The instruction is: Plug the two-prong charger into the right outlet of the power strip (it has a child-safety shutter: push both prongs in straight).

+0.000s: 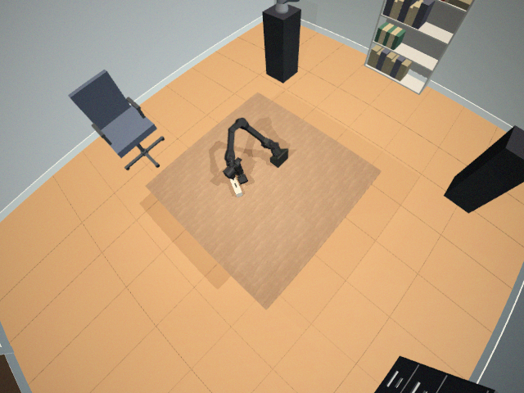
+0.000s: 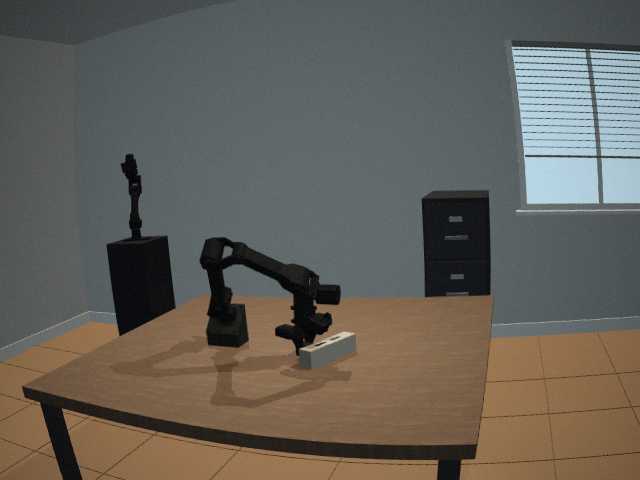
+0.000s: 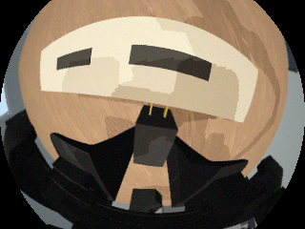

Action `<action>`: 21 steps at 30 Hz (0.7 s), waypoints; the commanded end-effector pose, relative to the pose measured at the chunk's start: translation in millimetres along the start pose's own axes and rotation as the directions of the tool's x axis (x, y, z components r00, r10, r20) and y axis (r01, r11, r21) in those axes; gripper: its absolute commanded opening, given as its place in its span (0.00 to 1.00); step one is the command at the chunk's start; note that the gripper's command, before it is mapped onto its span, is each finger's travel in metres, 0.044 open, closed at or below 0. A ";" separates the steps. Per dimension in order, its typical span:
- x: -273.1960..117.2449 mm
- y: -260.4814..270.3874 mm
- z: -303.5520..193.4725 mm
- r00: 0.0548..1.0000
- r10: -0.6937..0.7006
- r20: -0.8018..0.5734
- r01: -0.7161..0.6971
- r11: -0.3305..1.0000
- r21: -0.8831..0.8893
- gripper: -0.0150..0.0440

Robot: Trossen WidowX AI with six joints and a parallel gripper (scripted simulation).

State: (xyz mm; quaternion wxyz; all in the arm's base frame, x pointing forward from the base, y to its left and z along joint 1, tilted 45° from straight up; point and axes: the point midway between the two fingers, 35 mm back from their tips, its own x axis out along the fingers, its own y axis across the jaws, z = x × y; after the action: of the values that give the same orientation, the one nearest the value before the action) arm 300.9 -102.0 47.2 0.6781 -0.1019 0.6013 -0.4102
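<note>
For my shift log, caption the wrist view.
Gripper holding the two-prong charger, prongs outside the outlets of the white power strip.

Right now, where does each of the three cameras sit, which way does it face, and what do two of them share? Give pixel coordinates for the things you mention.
Top: high above, looking steeply down at the table [image 1: 295, 219] [image 2: 258, 403] and floor; shows the whole arm.
Exterior: beyond a table edge, looking across at the arm, with a wall behind; shows the whole arm.
Wrist: on the arm, facing past the gripper's fingers to the charger [image 3: 154, 143] and power strip [image 1: 237, 191] [image 2: 330, 352] [image 3: 110, 45].
Top and exterior share the arm's base.
</note>
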 end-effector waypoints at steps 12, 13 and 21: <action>-0.4 -0.3 1.6 1.000 -0.002 0.002 0.002 1.000 -0.004 0.25; -0.4 -0.3 1.5 1.000 -0.002 0.002 0.002 1.000 -0.004 0.25; -0.5 -0.3 2.6 1.000 -0.002 0.002 0.002 1.000 -0.004 0.25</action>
State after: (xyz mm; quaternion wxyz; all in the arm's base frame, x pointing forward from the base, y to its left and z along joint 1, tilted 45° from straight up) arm 302.2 -102.5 47.4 0.6781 -0.1020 0.6013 -0.4102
